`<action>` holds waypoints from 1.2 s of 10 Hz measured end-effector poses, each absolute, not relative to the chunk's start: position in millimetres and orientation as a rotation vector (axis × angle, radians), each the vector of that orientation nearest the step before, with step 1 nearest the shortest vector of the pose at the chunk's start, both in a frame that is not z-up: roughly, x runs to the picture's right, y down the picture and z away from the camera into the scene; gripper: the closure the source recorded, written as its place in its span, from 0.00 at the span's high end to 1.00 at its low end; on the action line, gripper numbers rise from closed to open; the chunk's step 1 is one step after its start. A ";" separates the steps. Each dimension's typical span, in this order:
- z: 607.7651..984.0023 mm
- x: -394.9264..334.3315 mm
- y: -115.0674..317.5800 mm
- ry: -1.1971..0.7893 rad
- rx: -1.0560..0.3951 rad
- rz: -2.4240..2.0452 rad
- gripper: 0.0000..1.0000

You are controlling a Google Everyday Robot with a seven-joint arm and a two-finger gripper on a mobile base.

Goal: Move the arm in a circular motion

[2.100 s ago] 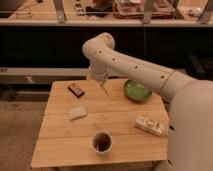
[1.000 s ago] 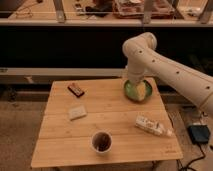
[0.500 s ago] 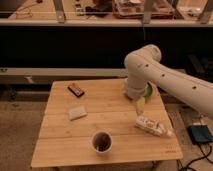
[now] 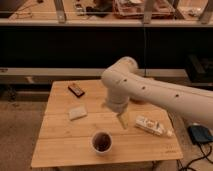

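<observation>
Camera view is showing the wooden table (image 4: 55,145), with a cup (image 4: 102,142) of something dark sitting near its front edge. Just beyond the cup and a little to the right, the gripper (image 4: 122,120) is hanging tip-down, well above the boards and carrying nothing that can be seen. Whether it is spread or pressed together cannot be told.

A packet (image 4: 149,125) is lying just right of the tip, a pale pad (image 4: 77,112) is lying to the left, and a dark bar (image 4: 76,89) is sitting farther back. The arm (image 4: 150,92) is reaching in from the right, its bulbous elbow bending over the middle of the table.

The way is looking clear: a circle traced at this height would be passing above these things. A sweep toward the near side would be passing over the cup. A swing to the right would be passing over the packet. Keeping the tip this high would be keeping that clearance.
</observation>
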State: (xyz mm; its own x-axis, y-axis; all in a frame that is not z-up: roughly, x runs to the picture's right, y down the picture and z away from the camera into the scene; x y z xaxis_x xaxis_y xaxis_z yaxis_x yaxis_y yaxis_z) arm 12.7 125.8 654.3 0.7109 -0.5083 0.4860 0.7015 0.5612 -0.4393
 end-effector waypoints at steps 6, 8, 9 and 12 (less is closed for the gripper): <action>712.3 -82.1 68.1 -0.422 -0.538 -0.864 0.80; 733.3 -66.6 33.9 -0.383 -0.520 -0.850 0.80; 741.9 -51.0 19.0 -0.353 -0.517 -0.835 0.80; 755.2 15.7 -15.6 -0.235 -0.524 -0.760 0.80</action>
